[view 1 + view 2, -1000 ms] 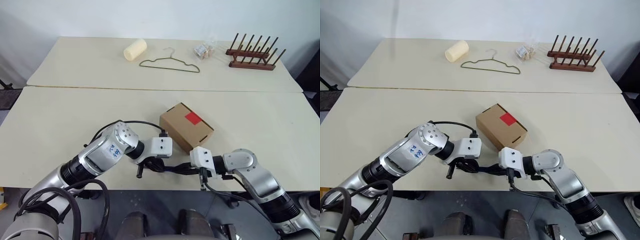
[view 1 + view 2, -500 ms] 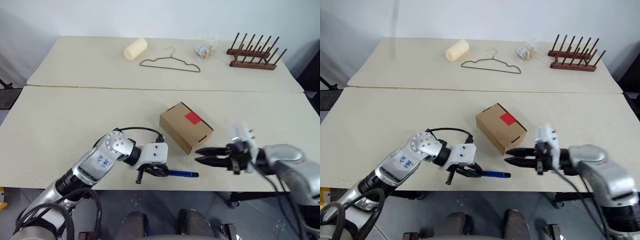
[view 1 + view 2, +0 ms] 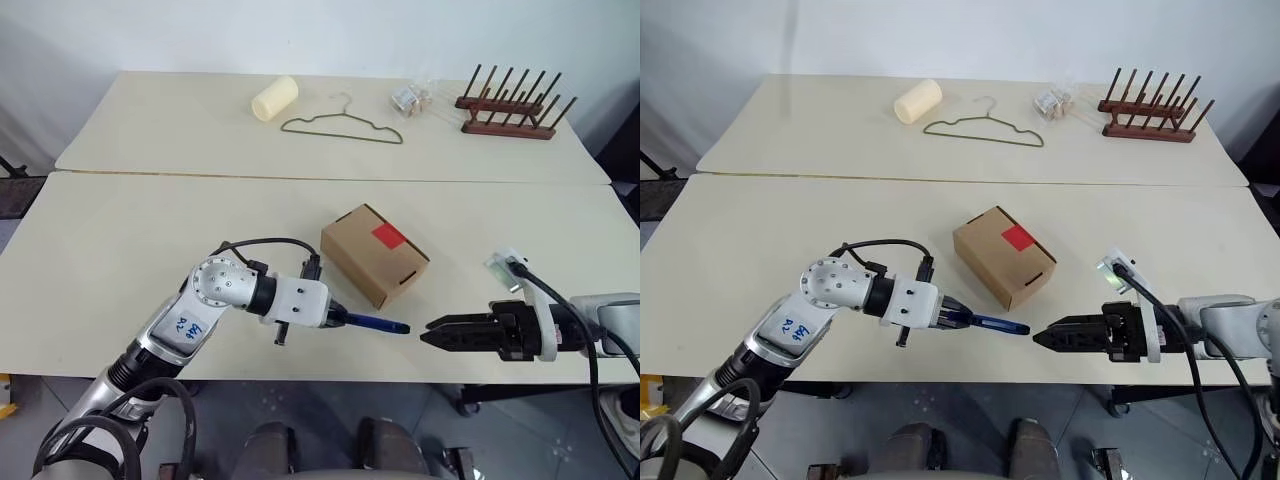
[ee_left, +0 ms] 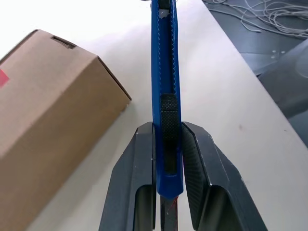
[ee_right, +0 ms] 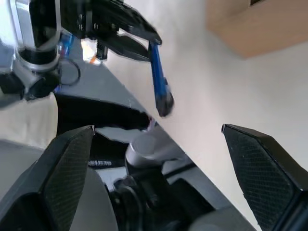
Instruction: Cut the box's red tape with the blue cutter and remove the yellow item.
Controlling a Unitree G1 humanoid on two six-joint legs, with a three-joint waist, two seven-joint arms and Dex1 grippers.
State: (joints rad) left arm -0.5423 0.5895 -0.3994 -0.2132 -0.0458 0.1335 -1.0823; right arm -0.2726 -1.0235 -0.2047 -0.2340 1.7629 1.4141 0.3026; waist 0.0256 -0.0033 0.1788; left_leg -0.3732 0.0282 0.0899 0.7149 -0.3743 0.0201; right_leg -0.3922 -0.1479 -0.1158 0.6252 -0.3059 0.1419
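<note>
Sitting near the front table's (image 3: pixel 120 230) middle, the box (image 3: pixel 374 254) is the landmark for all else; it lies askew, one corner turned toward the near edge, flaps shut. The red tape (image 3: pixel 387 237) is a small square on the box's top face, toward its right side. A narrow slot shows in the box's end wall facing front-right.

Just in front of the box, close to the table's near edge, the left gripper (image 3: pixel 330 316) has its fingers pressed onto the blue cutter (image 3: pixel 376 323), pinching its rear half; in the left wrist view the blue cutter runs straight out between the two black fingers (image 4: pixel 139 168), its tip past the box's corner. The cutter's tip points rightward, apart from the box and lifted off the table surface.

Right of the box and also by the near edge, the right gripper (image 3: pixel 452 335) points left toward the cutter's tip, with a clear gap between them. Its fingers are spread wide in the right wrist view and grip nothing.

Bare tabletop lies left of the box and to its right as far as the table's edge. Behind the box, a seam divides the front table from the rear table (image 3: pixel 150 120). Far behind the box on that rear table lie a cream roll (image 3: pixel 273 98), a wire hanger (image 3: pixel 341 125), a small clear packet (image 3: pixel 408 98) and a wooden peg rack (image 3: pixel 510 108), all well apart from the box.
</note>
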